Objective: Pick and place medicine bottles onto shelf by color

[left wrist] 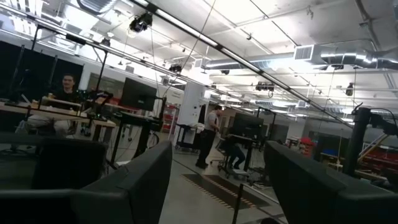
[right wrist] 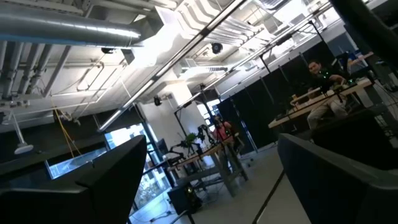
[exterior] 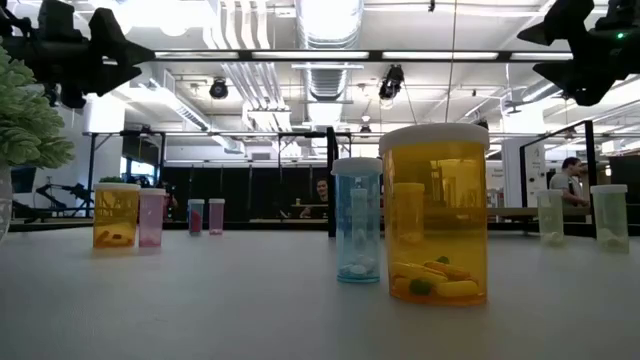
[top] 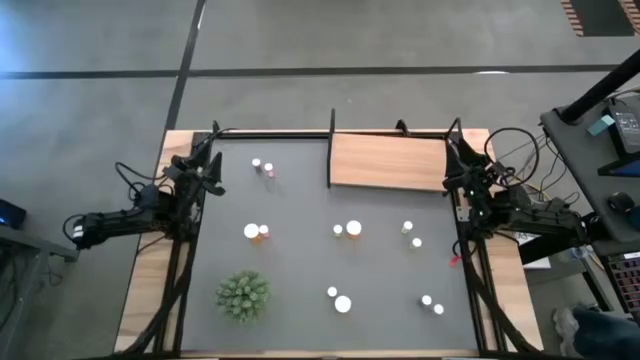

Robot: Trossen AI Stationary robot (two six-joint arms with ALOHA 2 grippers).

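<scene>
Bottles (top: 354, 229), twelve by my count from above, stand upright with white caps up, scattered in pairs over the grey mat (top: 300, 260) in front of the shelf (top: 388, 161), whose long side runs along the table's far edge. One spiky plant (top: 243, 296) sits well left of the shelf, nearer the front. Left gripper (left wrist: 217, 186) and right gripper (right wrist: 208, 186), flanking the mat, are part open and wide open respectively and hold nothing.

Two matte black jointed arms, left arm (top: 140, 215) at frame left, right arm (top: 520, 210) at frame right, loose black cables looping beside each, broad flat dark fingers (left wrist: 134, 180), small green light upper right in low view
</scene>
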